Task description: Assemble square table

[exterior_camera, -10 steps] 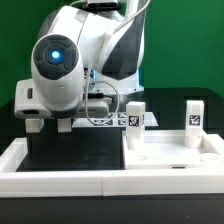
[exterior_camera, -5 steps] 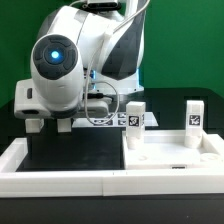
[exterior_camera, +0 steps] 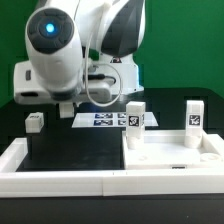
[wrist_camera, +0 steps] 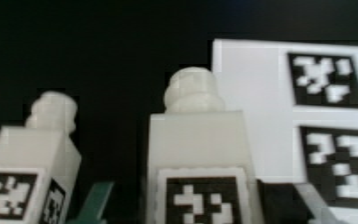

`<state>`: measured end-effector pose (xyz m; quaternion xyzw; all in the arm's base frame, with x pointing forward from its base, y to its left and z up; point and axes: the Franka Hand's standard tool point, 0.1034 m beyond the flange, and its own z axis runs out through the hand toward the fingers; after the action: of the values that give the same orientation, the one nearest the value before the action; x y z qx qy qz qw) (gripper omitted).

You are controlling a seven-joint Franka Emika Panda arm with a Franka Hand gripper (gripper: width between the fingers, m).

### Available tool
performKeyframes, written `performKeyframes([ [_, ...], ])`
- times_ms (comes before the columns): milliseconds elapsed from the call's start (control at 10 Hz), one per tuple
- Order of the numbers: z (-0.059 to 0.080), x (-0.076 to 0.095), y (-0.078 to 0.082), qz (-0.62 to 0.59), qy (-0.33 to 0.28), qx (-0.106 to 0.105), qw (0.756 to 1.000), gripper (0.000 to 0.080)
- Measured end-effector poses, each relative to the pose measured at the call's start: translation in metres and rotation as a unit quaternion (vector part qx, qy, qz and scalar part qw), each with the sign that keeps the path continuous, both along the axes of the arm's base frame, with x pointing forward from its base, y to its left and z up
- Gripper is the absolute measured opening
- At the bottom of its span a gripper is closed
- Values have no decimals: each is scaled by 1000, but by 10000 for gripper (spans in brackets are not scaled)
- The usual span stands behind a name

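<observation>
What I hold: leg block [wrist_camera: 202, 160], tilted on its side, pinched in my gripper [wrist_camera: 181, 204].
Second leg block [exterior_camera: 35, 122]: alone on the black table [exterior_camera: 70, 150], exterior view's left.
Square slab [exterior_camera: 170, 160]: exterior view's right, third leg [exterior_camera: 134, 118] and fourth leg [exterior_camera: 193, 116] upright along its far edge.
Marker board [exterior_camera: 103, 119]: flat on the table, near my gripper.

**Layout about the marker board**

Exterior view: the marker board [exterior_camera: 104, 120] lies flat on the work surface [exterior_camera: 70, 150]. The square slab [exterior_camera: 170, 158] lies in front of the board, toward the exterior view's right. Two legs stand on the slab's far edge: the inner leg [exterior_camera: 134, 118] before the board's right end, the outer leg [exterior_camera: 193, 116] well right of it. A lone leg [exterior_camera: 35, 122] sits well to the exterior view's left of the board. Wrist view: the nearer block [wrist_camera: 197, 150] is held in the gripper, the farther block [wrist_camera: 39, 160] beyond it
</observation>
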<state>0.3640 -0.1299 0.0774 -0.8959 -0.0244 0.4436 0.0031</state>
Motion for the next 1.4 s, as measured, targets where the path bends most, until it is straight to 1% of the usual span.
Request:
performKeyframes([
  [100, 15, 11, 2, -2, -17, 4, 1000, 288],
  [200, 10, 9, 0, -1, -28, 3, 1000, 289],
  [300, 9, 8, 0, -1, -25, 3, 1000, 289],
  [400, 9, 13, 0, 1, -39, 3, 999, 289],
  [500, 6, 20, -1, 5, -78, 4, 997, 289],
  [600, 7, 24, 0, 6, -104, 6, 995, 290],
  [700, 12, 42, 3, 12, -148, 6, 989, 290],
  [800, 20, 52, 6, 18, -179, 10, 984, 290],
  [900, 31, 61, 8, 20, -196, 14, 980, 290],
  [1000, 41, 73, 8, 24, -223, 16, 974, 290],
  [1100, 43, 80, 7, 27, -254, 15, 967, 290],
  [1400, 39, 83, 4, 34, -351, 16, 935, 290],
])
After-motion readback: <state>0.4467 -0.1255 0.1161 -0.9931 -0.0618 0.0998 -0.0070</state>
